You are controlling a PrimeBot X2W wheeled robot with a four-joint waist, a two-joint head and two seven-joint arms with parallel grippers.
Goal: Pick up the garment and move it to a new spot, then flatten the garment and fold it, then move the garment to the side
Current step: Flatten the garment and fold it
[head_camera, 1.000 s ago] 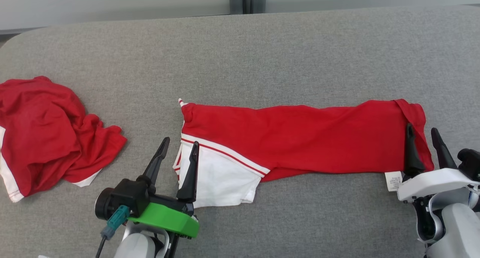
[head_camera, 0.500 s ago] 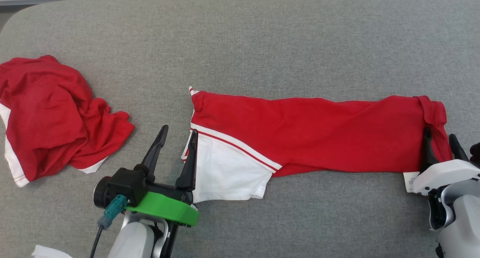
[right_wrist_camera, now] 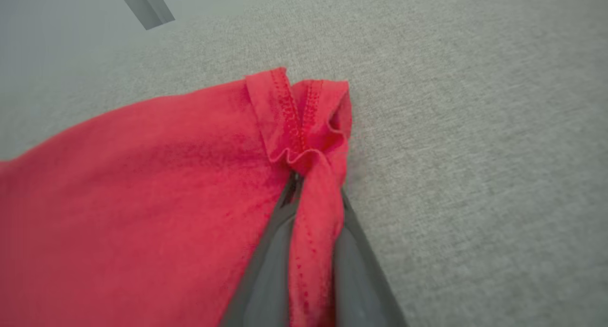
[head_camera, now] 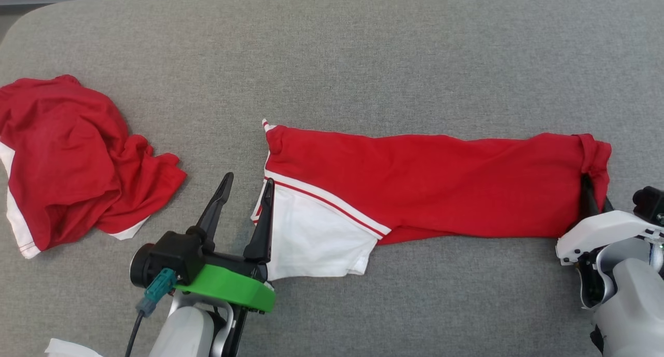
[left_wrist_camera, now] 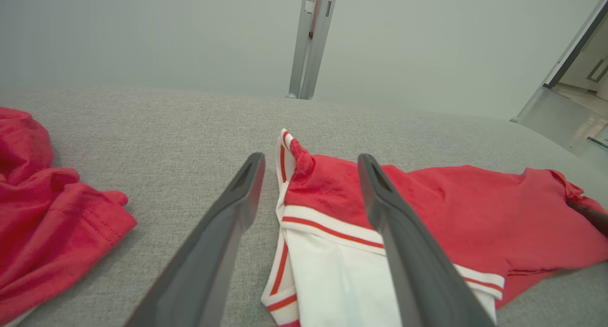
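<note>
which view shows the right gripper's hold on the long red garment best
The right wrist view: the right gripper is shut on the red garment, its hem bunched between both fingers, close up. The head view shows it small, fingers mostly hidden; the left wrist view catches one dark fingertip.

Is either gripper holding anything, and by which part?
Right gripper pinches the long red garment by its bunched right-end hem; left gripper is open, holding nothing.

Open grey surface [head_camera: 363, 61] beyond the long garment [head_camera: 430, 191]; crumpled red heap [head_camera: 67, 160] at far left.
</note>
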